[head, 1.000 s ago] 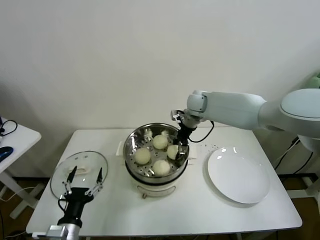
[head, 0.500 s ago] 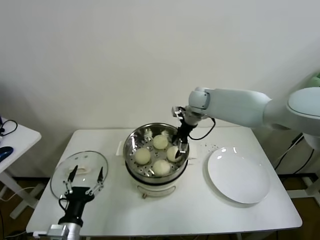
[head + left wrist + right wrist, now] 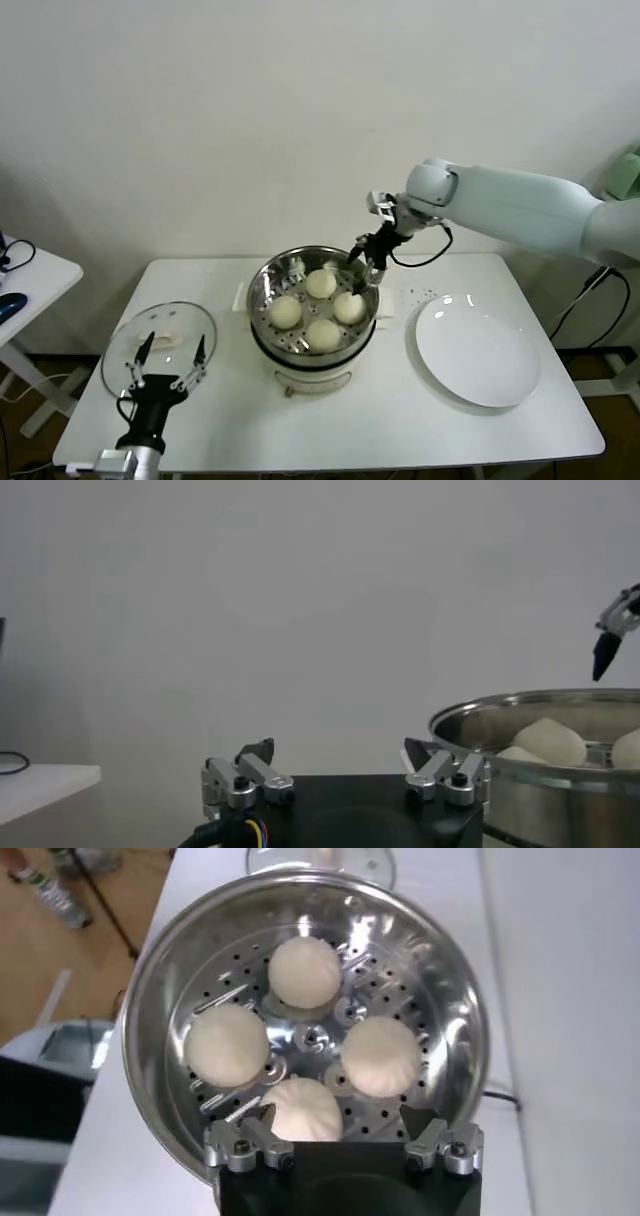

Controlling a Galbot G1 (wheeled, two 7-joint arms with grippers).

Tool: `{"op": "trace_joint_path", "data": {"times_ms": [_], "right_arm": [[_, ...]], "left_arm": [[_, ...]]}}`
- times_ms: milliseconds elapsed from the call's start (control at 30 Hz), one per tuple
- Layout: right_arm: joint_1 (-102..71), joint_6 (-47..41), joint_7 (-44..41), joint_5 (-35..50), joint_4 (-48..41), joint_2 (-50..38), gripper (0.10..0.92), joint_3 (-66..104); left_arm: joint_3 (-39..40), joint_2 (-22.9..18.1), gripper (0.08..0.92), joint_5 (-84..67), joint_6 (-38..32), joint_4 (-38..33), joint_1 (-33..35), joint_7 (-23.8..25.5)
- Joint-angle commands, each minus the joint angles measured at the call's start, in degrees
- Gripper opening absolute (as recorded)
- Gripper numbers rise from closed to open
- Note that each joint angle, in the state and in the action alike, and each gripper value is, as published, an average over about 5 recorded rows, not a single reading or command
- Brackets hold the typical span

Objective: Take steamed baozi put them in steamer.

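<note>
White table (image 3: 400,420), pale wall behind. Steamer (image 3: 262,300): shiny, perforated; four smooth cream baozi (image 3: 321,284) inside. Right gripper (image 3: 364,262) at its 2 o'clock rim, fingers spread, empty. Left gripper (image 3: 168,368) spread, empty, at table's 8 o'clock.

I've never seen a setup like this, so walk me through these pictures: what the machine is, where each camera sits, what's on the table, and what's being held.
This is a two-armed robot. The wide picture comes from its head camera, looking down at a white table. The other two come from cameras on its wrists.

On the table stands a steel steamer holding four baozi, with an empty white plate beside it and a glass lid on the other side.

The right gripper hovers open above the steamer's far rim, holding nothing; its wrist camera looks straight down into the basket. The left gripper waits open over the lid, also empty.
</note>
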Motion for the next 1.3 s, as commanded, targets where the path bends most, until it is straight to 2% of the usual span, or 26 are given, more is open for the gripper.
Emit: {"op": "trace_joint_path", "data": {"times_ms": [33,233,333,500,633,867,1300], "right_arm": [[-13.6,1.2,13.4,-10.5,13.0,-20.7,0.823,22.2],[-31.9,2.4,17.6,-13.4,18.7,-29.1,0.823,44.8],[-42.9,5.1,22.7,-14.4,21.4,-32.2,0.823,54.9],[-62.9,10.3,31.6,-16.1,25.2,-32.5,0.823,72.5],[-80.5,11.9,35.2,-18.1,28.1,-25.9,0.823,91.5],[-98.5,15.3,36.3,-24.7,31.8,-10.1,0.823,110.6],[-115.8,22.1,37.8,-33.9,37.5,17.7,0.823,123.0]], "left_arm": [[0.0,-0.2,0.823,0.7,-0.6,1.3,-1.3,0.1],[0.3,-0.6,0.823,1.1,-1.3,1.7,-1.9,0.6],[0.4,-0.5,0.823,1.1,-1.7,1.8,-2.3,0.9],[0.5,-0.4,0.823,1.4,-2.1,2.2,-2.6,1.0],[0.4,-0.5,0.823,1.6,-2.4,2.7,-2.7,1.2],[-0.6,-0.2,0.823,1.2,-2.6,2.9,-2.7,1.7],[-2.9,0.0,0.823,-0.3,-2.2,4.2,-3.8,3.4]]}}
